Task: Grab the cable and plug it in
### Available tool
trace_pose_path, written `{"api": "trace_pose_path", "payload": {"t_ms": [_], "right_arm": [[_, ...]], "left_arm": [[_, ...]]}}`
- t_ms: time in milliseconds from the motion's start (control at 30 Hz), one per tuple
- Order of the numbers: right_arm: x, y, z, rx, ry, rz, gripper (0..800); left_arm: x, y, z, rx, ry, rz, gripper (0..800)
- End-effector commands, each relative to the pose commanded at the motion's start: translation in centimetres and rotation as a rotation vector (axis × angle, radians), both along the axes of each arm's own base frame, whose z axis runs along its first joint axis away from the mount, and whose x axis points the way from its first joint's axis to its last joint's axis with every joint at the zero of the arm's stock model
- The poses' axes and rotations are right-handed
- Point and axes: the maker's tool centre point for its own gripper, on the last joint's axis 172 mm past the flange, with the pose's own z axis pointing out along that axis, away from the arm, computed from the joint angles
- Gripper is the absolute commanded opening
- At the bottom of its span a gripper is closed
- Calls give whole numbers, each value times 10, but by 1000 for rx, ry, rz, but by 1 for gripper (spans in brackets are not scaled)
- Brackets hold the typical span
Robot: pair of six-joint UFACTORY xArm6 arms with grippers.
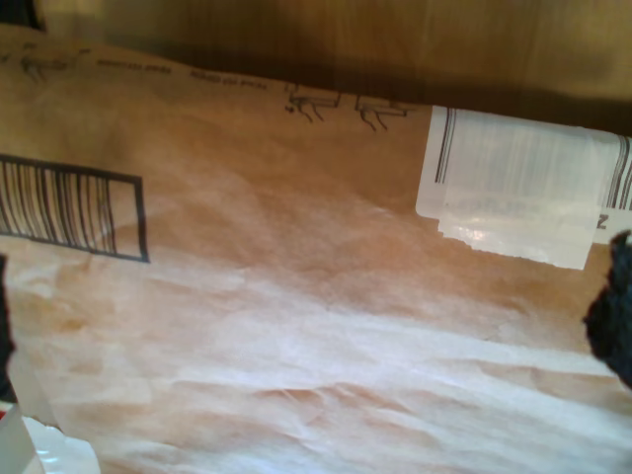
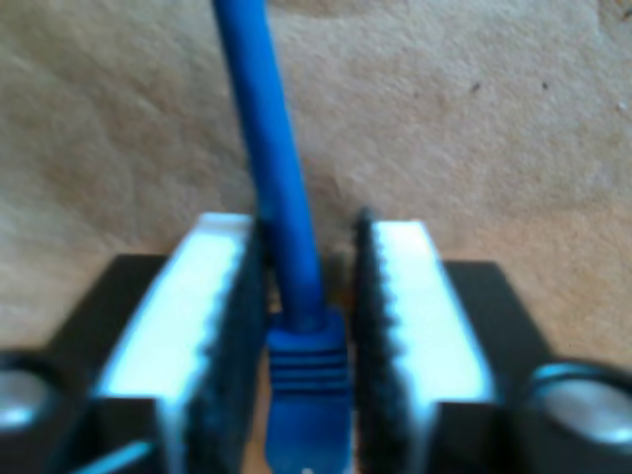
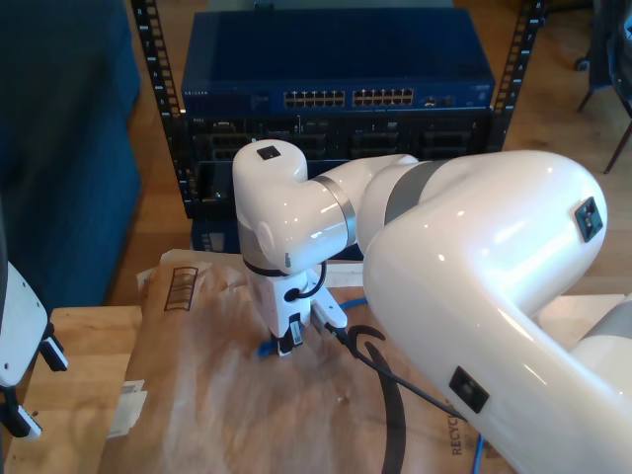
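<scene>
White and glossy, a large robot arm point(image 3: 474, 267) sweeps in from the exterior view's right and bends down over the middle of the scene. Behind it stands a dark equipment rack point(image 3: 336, 109) holding a blue network switch point(image 3: 341, 74) with two rows of ports across its front. Brown wrinkled kraft paper point(image 3: 227, 395) covers a wooden table point(image 3: 79, 375), printed with a black barcode point(image 3: 183, 288) near its far edge in the exterior view. The first wrist view looks onto this paper at close range, showing the barcode and a white label point(image 1: 513, 188) stuck to it.

My second gripper point(image 2: 308, 326) points down at the paper near the centre of the exterior view. Its two ribbed jaws sit either side of the blue cable point(image 2: 272, 158), right at the booted plug point(image 2: 308, 395). A narrow gap shows between the plug and each pad, so the jaws are parted rather than clamped. The cable runs away from the jaws across the paper.

My first gripper is open.
</scene>
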Motion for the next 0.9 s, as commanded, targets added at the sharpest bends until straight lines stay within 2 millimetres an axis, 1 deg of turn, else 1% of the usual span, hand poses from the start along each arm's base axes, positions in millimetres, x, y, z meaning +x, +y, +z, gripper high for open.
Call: {"api": "trace_pose_path", "payload": {"t_ms": [67,167,233,267,367,533,600,667,767,833,900], "right_arm": [[0,0,1,1,1,-4,19],[3,-4,7,6,-1,-13,7],[8,-7,25,19,-21,-40,6],[11,-14,36,23,-28,-70,6],[11,-46,66,15,-13,-147,6],[-6,-94,108,14,-16,-269,4],[-13,-110,126,32,-40,-303,4],[-15,-125,146,52,-72,-341,4],[-19,-147,171,75,-109,-388,4],[-25,-152,188,101,-107,-416,4],[-29,-150,204,150,-103,-445,4]], "left_arm": [[0,0,0,0,0,0,800],[1,0,1,1,-1,1,800],[2,-1,3,0,-5,1,800],[5,-4,4,-11,-12,6,800],[21,-23,18,-84,-60,34,800],[51,-72,42,-241,-141,68,800],[63,-93,54,-297,-163,72,800],[72,-109,60,-346,-162,106,800],[82,-136,72,-411,-168,110,800],[85,-152,76,-449,-169,104,800],[88,-168,81,-491,-171,102,800]]}}
